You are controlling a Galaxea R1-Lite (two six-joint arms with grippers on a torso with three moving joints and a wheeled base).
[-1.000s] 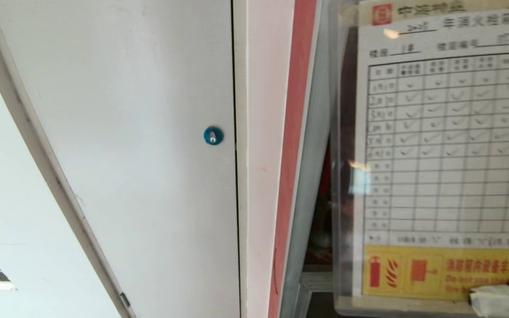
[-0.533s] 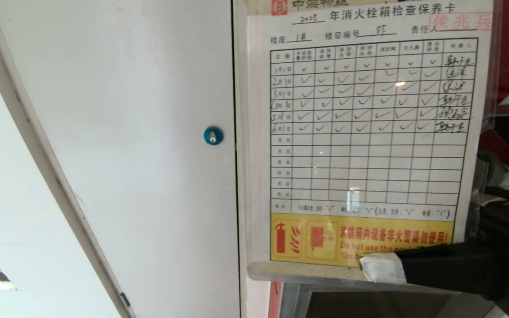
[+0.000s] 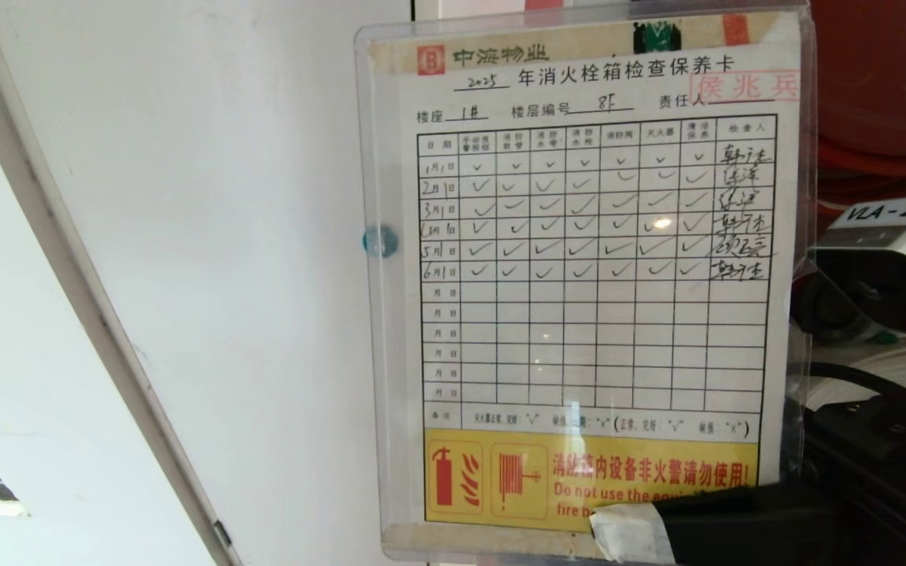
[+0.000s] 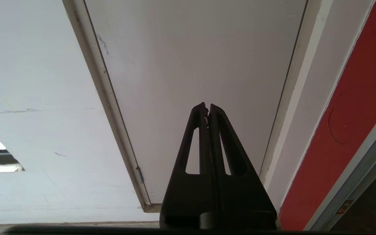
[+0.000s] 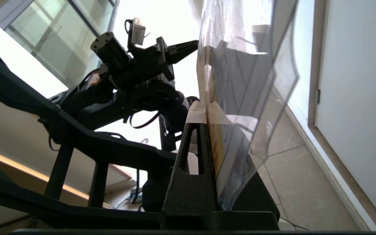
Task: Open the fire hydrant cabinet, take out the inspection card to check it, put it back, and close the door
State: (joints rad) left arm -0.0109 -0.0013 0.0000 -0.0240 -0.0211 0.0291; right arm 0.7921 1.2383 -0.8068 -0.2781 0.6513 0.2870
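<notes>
In the head view the inspection card (image 3: 591,291) fills the middle and right of the frame. It sits in a clear plastic sleeve and stands upright, facing the camera. It has a grid with check marks in the upper rows and a yellow strip along the bottom with red pictures and words. The right gripper (image 3: 661,523) comes in from the lower right of the frame and pinches the card's bottom edge. One finger tip is wrapped in white tape (image 3: 632,533). In the right wrist view the two fingers (image 5: 197,143) are pressed tight on the card (image 5: 240,98), with the sleeve sticking up between them.

Behind the card, on the left of the head view, is a plain white panel door (image 3: 185,236). Its blue lock (image 3: 379,240) shows dimly through the sleeve's edge. At the upper right, the red inside of the fire hydrant cabinet (image 3: 885,86) shows.

In the left wrist view the left gripper (image 4: 207,109) has its fingers closed together, holding nothing, pointing at the white panel door.
</notes>
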